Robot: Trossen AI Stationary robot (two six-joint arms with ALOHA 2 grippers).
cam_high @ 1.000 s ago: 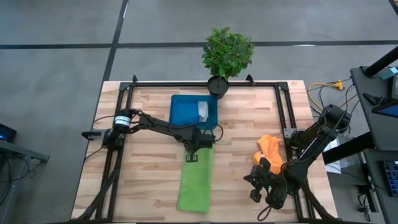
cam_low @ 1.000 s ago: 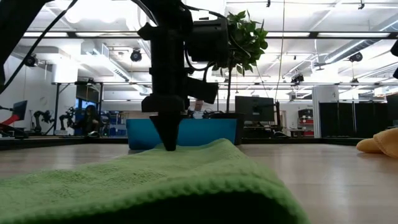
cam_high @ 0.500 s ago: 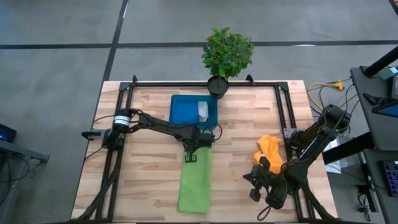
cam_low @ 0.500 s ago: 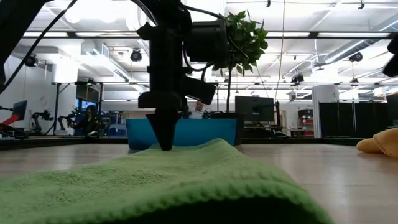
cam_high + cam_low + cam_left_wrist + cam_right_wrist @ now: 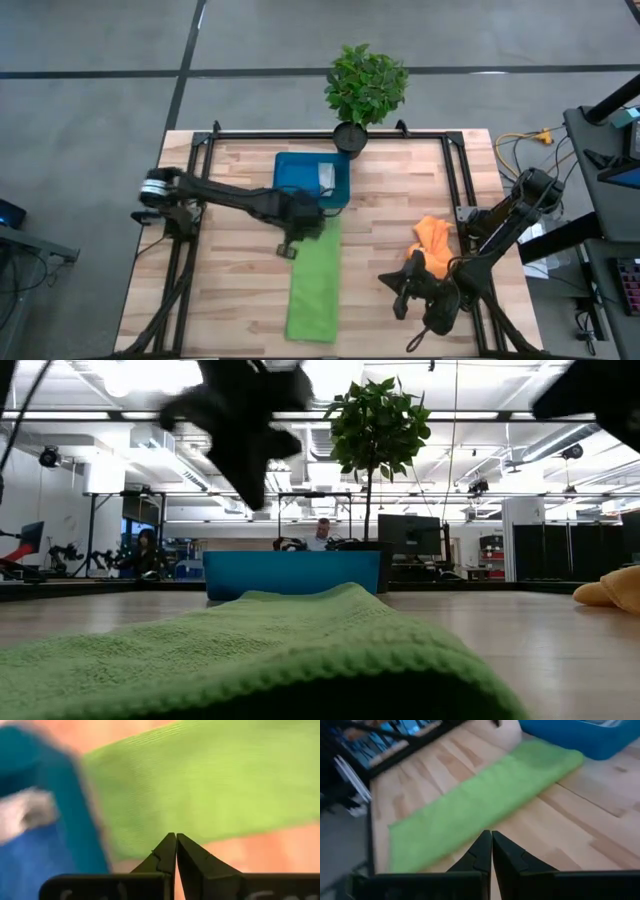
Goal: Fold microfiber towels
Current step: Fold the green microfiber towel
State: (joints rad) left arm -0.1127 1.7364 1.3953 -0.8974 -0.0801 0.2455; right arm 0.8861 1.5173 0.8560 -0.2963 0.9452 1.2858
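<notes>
The left gripper (image 5: 287, 247), shut tight and holding nothing, hangs by the green towel's (image 5: 315, 282) top end next to the blue tray (image 5: 297, 177) with a grey-white towel (image 5: 326, 177) in it, while the right gripper (image 5: 403, 291), shut and empty too, sits beside the orange towel (image 5: 432, 243) near the table's (image 5: 230, 300) right edge.

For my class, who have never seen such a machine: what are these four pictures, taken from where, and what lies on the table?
This is a robot with two dark arms at a wooden table. One camera looks straight down, one sits at table height, and one rides on each wrist. A lime green towel lies folded in a long strip. Beside its far end stands a blue tray with a grey-white cloth inside. An orange towel lies crumpled on the right. The left gripper and right gripper are shut and hold nothing.
</notes>
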